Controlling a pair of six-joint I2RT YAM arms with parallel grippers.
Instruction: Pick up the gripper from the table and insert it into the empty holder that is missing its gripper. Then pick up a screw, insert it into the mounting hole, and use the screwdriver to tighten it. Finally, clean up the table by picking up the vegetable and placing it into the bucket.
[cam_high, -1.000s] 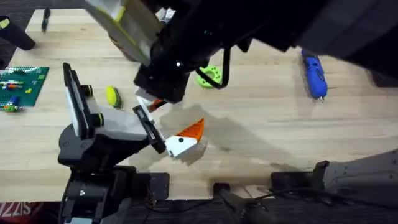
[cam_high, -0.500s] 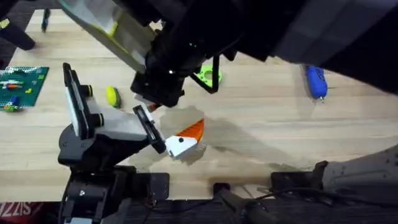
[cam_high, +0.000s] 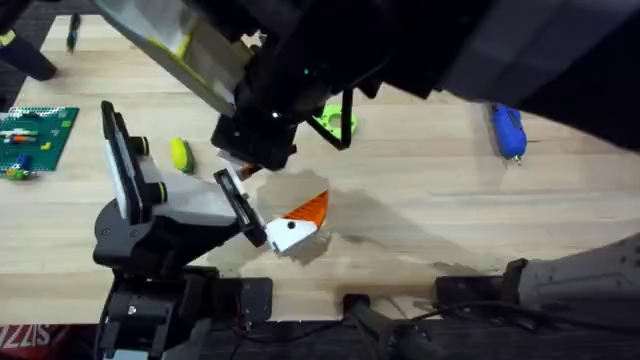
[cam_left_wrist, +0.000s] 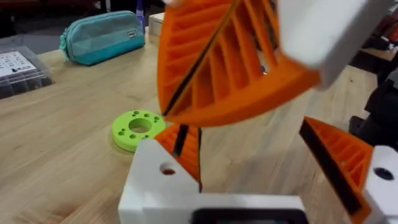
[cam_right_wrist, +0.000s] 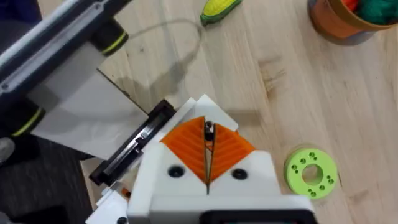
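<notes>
**Both arms over the middle of the table**

The right arm (cam_high: 300, 70) reaches across, large and dark under the camera. Its gripper (cam_right_wrist: 208, 152) has its orange pads pressed together, seemingly pinching a small dark piece. The left gripper (cam_high: 290, 225) sits low, its pads (cam_left_wrist: 336, 158) spread apart.

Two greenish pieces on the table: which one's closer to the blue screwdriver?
The round bright-green disc with holes. In the overhead view it sits between the oblong yellow-green vegetable and the screwdriver.
</notes>
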